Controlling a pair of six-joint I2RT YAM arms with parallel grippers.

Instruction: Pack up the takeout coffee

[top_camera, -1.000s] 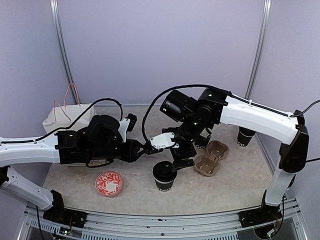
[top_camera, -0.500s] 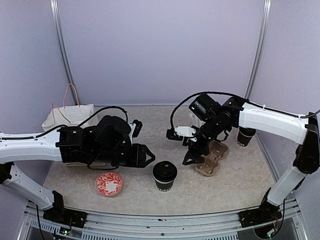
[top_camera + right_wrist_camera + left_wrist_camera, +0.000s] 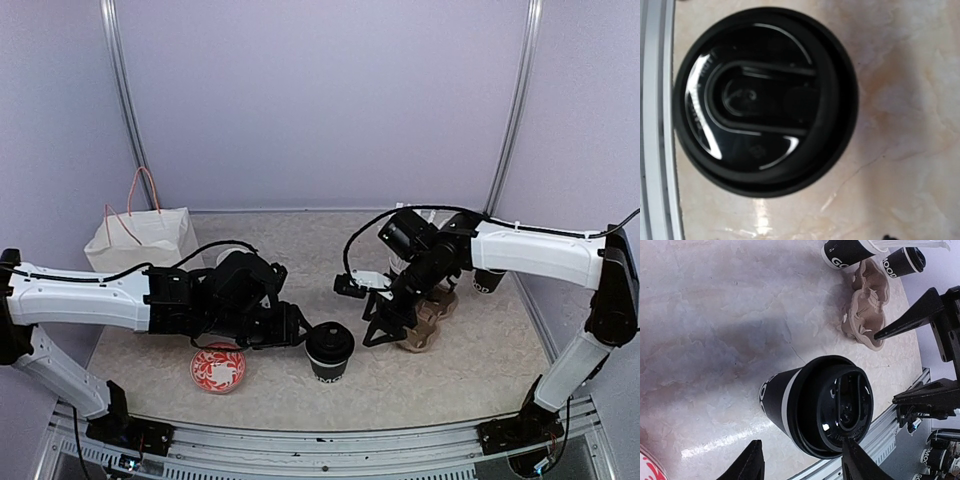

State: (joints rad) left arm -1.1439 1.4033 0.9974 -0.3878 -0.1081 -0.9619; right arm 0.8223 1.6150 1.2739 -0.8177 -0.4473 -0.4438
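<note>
The takeout coffee, a black paper cup with its black lid on, stands upright near the table's front edge. In the left wrist view the takeout coffee fills the middle, white lettering on its side. My left gripper is open just left of it, and the fingers point at the cup without closing on it. My right gripper hangs open to the cup's right, holding nothing, its jaws spread. The right wrist view looks straight down on the lid; that gripper's own fingers are almost out of frame.
A brown pulp cup carrier lies right of the coffee, under the right arm. Behind it stand a black cup with straws and another black cup. A red patterned plate lies front left, a white paper bag back left.
My right gripper has left the spot above the cup, moved right and come down beside the carrier. My left gripper has slid right up to the cup and opened wider.
</note>
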